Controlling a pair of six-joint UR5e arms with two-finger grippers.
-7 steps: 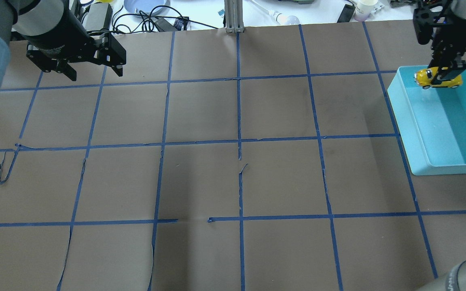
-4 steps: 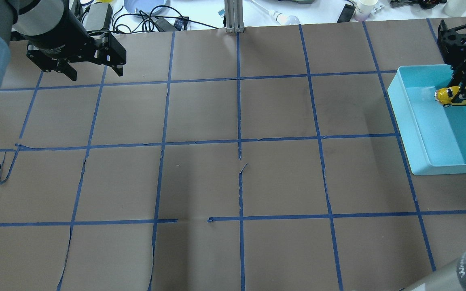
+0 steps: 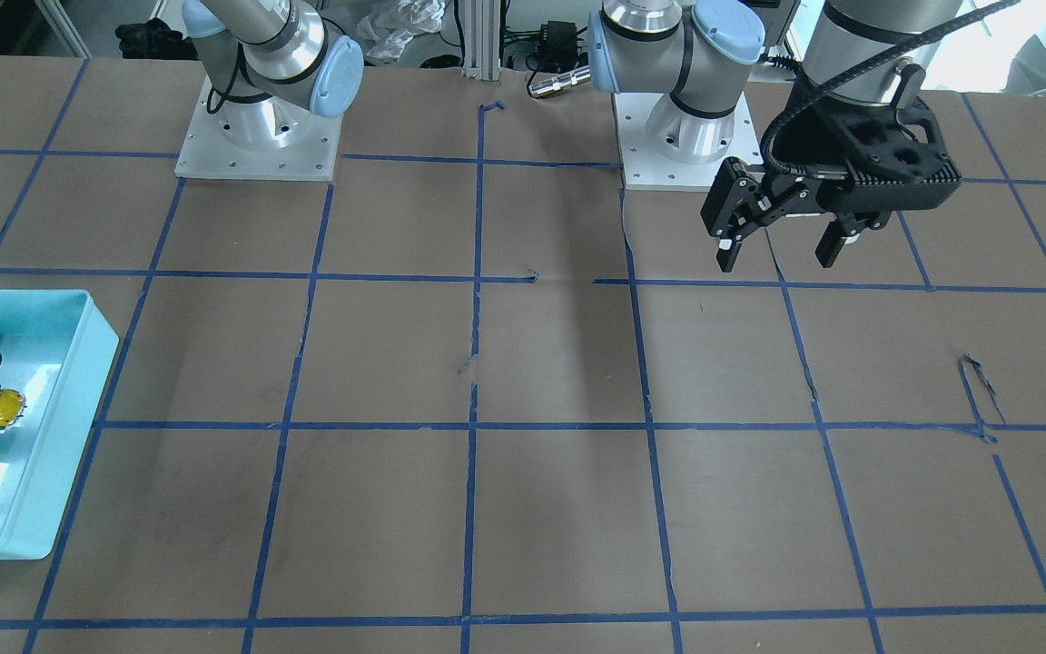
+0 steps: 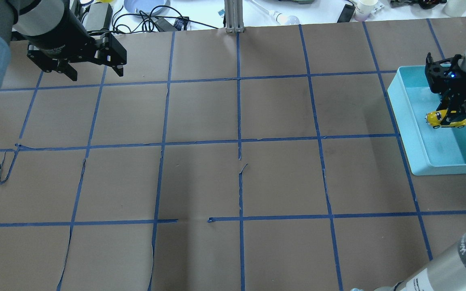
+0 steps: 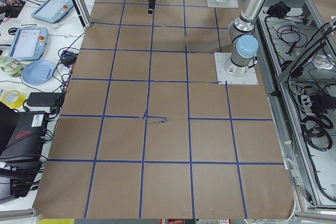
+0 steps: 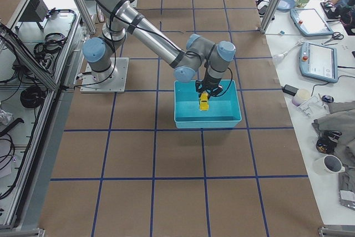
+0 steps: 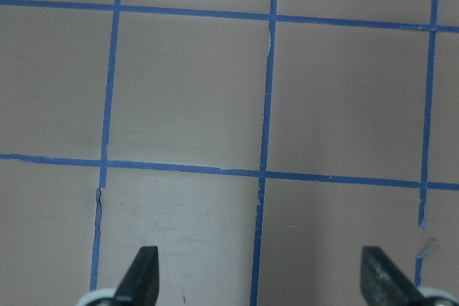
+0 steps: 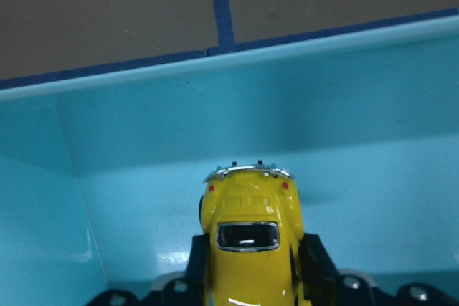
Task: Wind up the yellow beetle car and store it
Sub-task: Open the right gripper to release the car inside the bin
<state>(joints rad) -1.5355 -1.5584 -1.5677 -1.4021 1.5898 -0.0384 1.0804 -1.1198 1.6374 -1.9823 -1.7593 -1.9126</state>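
Fingers [image 8: 317, 266] of the right hand [image 4: 454, 116] pinch the yellow beetle car [image 4: 438, 119] by its two sides, one dark pad pressed against each flank. The car hangs inside the light blue bin [image 4: 447, 167], below the rim and nearer the bin's inner long wall than its outer one. Its wheels do not touch the bin floor. In the right wrist view the car's roof and a dark window face the camera. The end with two small red lights and a silver bumper points toward the bin wall ahead. The bin stands at the right-hand end of the table [image 4: 281, 178], on brown paper marked into squares by blue tape lines [image 4: 239, 113].

The left hand [image 4: 95, 73] hovers above the table at the opposite, far-left corner, well apart from the bin. Its two fingers are spread wide with nothing between them. The left wrist view shows only bare brown paper and tape between the two fingertips [image 7: 142, 277].
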